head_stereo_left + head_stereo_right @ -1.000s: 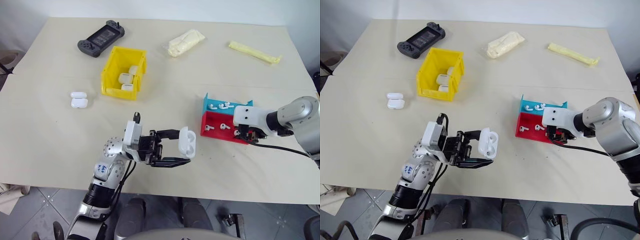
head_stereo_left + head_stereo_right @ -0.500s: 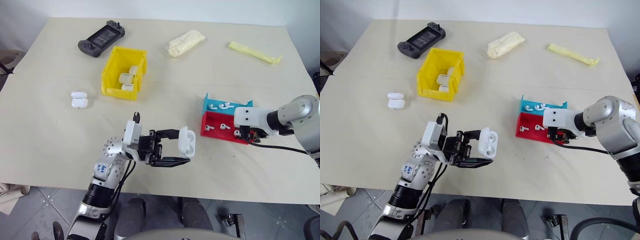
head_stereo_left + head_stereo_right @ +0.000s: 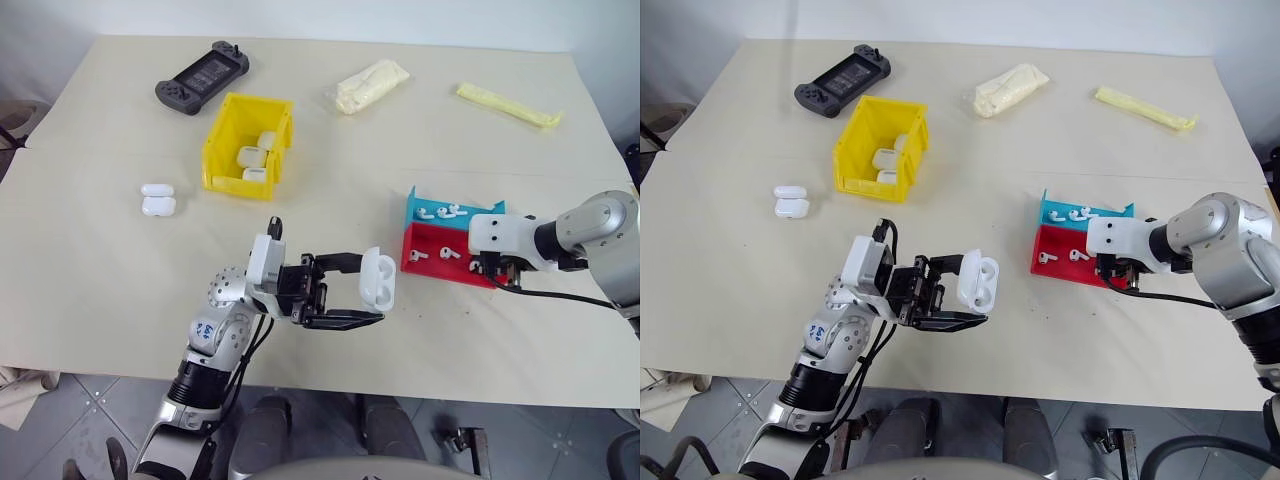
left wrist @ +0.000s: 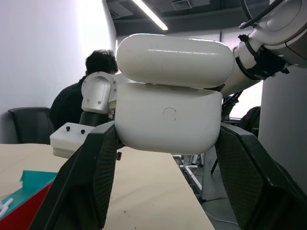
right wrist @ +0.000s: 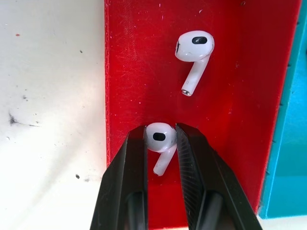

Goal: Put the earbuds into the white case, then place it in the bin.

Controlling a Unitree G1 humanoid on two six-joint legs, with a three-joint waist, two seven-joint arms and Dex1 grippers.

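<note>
1. Head views are showing the table (image 3: 100,300) whole: the left gripper (image 3: 372,297) is holding a white case (image 3: 377,279) above the table's near part, lid flipped open, fingers clamped on its body.
2. Left wrist view is giving the close look: black fingers (image 4: 91,163) pressing both sides of the case (image 4: 168,117), lid (image 4: 175,60) sitting ajar above the body. A person's dark head and shoulders are showing in the background there, plus the right arm's white housing.
3. Right gripper (image 5: 160,141) is sitting down in the red tray (image 5: 129,72); from the head views its fingers are hidden under the white wrist block (image 3: 497,235).
4. Right wrist view is settling it: fingers narrowed around an earbud (image 5: 160,143), both pads touching the bud's head, stem pointing back between them. Bud is lying on the red floor, so whether it is lifted I cannot tell.
5. A second earbud (image 5: 194,55) is lying free just beyond, on the same red floor.
6. Head views are adding the blue compartment (image 3: 450,205) behind the red one, with more buds (image 3: 437,212) in it.
7. Yellow bin (image 3: 247,145) is standing on the far left part of the table, well apart from both grippers, with several white cases (image 3: 253,155) inside.
8. One more case is lying on the table left of the bin.
9. Far edge: game controller (image 3: 202,76), pale bag (image 3: 372,85), yellow packet (image 3: 508,104).
</note>
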